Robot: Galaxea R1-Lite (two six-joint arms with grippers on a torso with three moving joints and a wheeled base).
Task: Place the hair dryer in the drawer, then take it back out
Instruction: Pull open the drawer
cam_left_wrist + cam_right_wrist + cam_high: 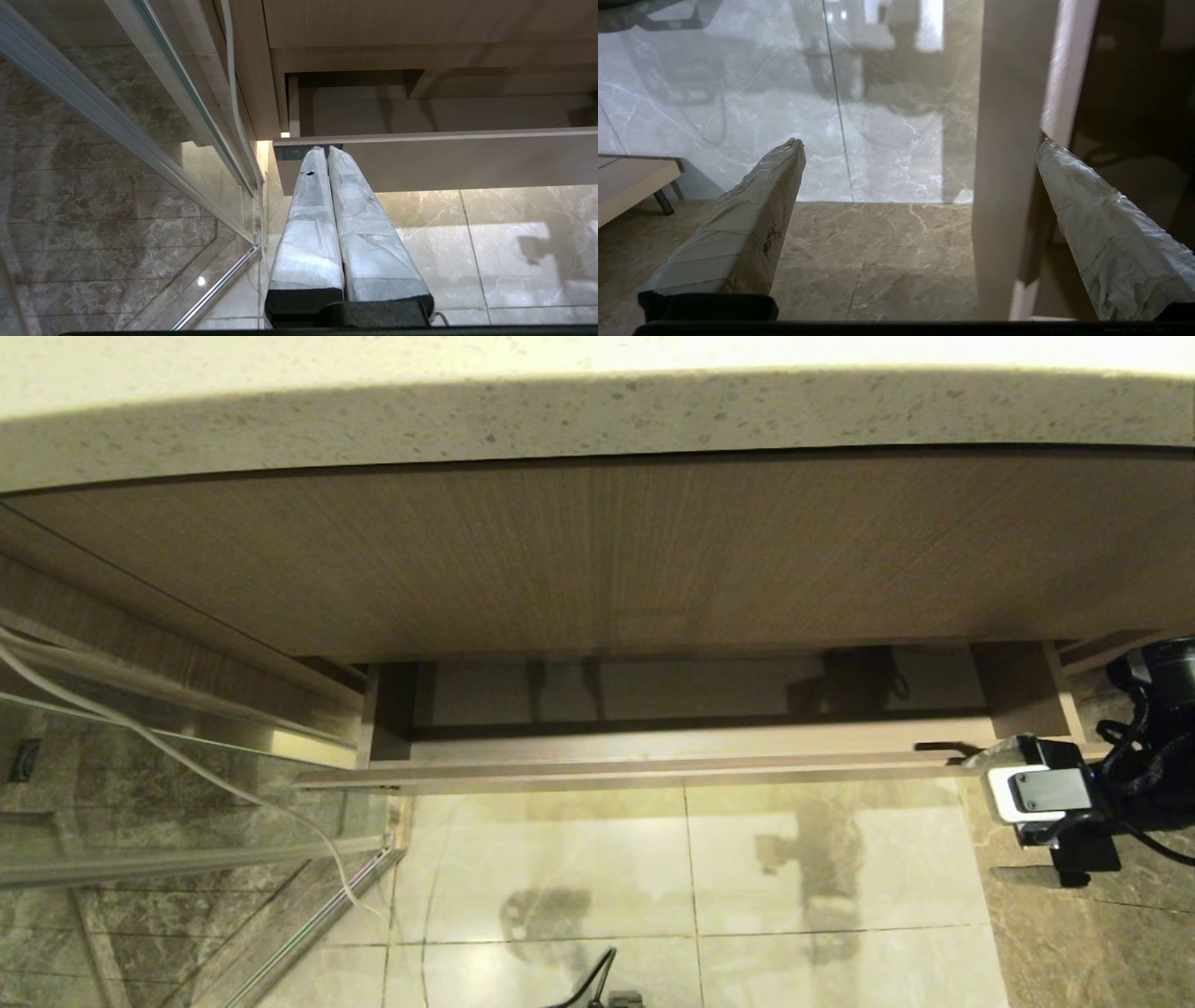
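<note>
A speckled stone surface (597, 420) spans the top of the head view, with a tall wood-grain panel (597, 560) below it. Under that panel the drawer (653, 770) stands pulled partly out over the tiled floor (560, 859). Its long axis runs left to right, and its narrow front is a thin strip across the middle of the view. What shows of the drawer's inside is shadowed and looks bare.

The hair dryer is in none of the three views, so I cannot tell where it lies. It may sit higher up or off to the side, out of frame.

The right tool (920, 144) is at the drawer's right end, low on the right of the head view. Its taped fingers (752, 219) are spread as wide as they go and hold nothing. In the right wrist view the drawer's front edge passes between them, much nearer one finger than the other, and I cannot tell whether it touches.

The left tool (327, 151) hangs parked near the drawer's left end, fingers pressed together and empty.

The right arm looks the one at work. The coming move turns on the tool straddling the front at that right end. With no dryer in sight, I judge the drawer is being handled first. A pull or push square to the drawer's long axis should slide it. An off-centre grip could skew it on its runners.
</note>
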